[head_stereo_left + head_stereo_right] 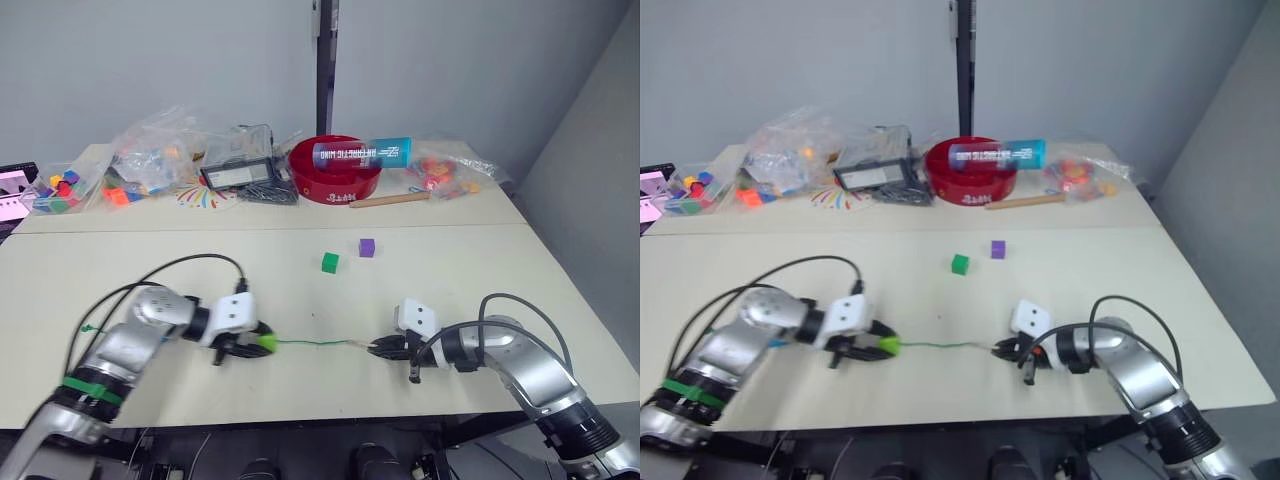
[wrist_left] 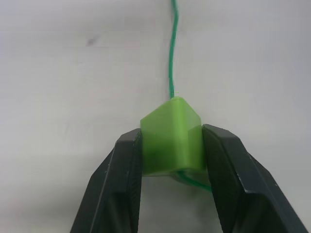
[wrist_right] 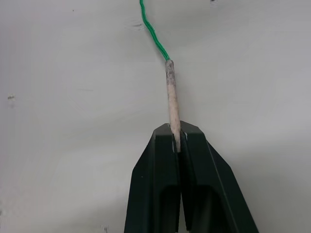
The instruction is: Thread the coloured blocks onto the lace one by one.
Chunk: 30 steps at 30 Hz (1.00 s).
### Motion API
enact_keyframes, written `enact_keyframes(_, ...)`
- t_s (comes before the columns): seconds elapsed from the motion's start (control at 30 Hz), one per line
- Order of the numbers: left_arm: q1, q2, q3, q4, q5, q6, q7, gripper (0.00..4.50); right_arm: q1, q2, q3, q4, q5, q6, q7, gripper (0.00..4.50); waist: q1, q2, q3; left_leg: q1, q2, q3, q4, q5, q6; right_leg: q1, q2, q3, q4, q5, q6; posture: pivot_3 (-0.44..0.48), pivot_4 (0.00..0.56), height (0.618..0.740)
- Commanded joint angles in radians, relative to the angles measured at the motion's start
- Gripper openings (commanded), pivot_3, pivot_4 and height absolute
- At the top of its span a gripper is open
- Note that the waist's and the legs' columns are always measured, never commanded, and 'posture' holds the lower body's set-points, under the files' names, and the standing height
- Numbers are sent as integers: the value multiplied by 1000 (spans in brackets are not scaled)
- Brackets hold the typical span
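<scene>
Table [image 1: 560, 270]: pale cream top with a seam running across it, dividing a near part from a far part.

Near part: dark green block [image 1: 330, 262] and purple block [image 1: 367, 247], just beside each other but apart, around the middle; thin green lace [image 1: 310, 343] lying along the surface nearer the front edge.

Far part: red bowl [image 1: 335, 178] with a clear tube [image 1: 362, 153] across its rim; wooden stick [image 1: 390, 200] beside the bowl; clear bags of mixed coloured pieces [image 1: 150, 155] at the left; another small bag [image 1: 440, 172] at the right; a black flat device [image 1: 240, 172].
</scene>
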<state>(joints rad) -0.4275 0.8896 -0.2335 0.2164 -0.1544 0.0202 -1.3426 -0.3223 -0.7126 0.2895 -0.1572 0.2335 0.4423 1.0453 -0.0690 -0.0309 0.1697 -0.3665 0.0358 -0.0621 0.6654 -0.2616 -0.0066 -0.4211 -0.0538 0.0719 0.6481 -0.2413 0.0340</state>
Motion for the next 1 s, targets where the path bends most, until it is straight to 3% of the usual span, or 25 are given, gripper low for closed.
enact_keyframes(0.03,48,114,49,192,46,-93,-58,1368,0,-1,4,2,-15,-4,11,0,-6,0,0,0,0,0,0,0,0,0,0,0,0,0,0,0,150,731)
enact_keyframes(0.3,56,202,73,469,96,-318,-93,1368,-6,6,3,8,-24,-12,25,0,-3,5,-3,5,2,3,-5,0,0,0,1,1,1,-2,-3,0,150,731)
enact_keyframes(0.53,30,145,112,433,41,-302,-94,1368,-9,21,9,6,-27,-9,27,0,1,12,-6,7,2,4,-5,0,0,2,1,2,1,-2,-2,0,150,731)
enact_keyframes(0.6,19,139,132,404,21,-263,-104,2378,-8,28,10,-1,-26,-4,24,0,4,12,-6,6,2,4,-5,0,0,2,1,2,2,-2,-2,0,150,731)
enact_keyframes(0.8,-31,159,179,259,-42,-128,-173,4330,-6,44,15,-37,-21,27,16,0,10,8,-4,0,1,3,-4,0,0,-2,1,1,1,-2,-2,0,150,731)
enact_keyframes(1.0,-62,155,202,-73,-184,185,-193,4462,-16,71,12,-99,-4,97,-13,0,10,4,-3,-3,1,1,-4,0,0,-4,0,0,0,-2,-2,0,150,731)
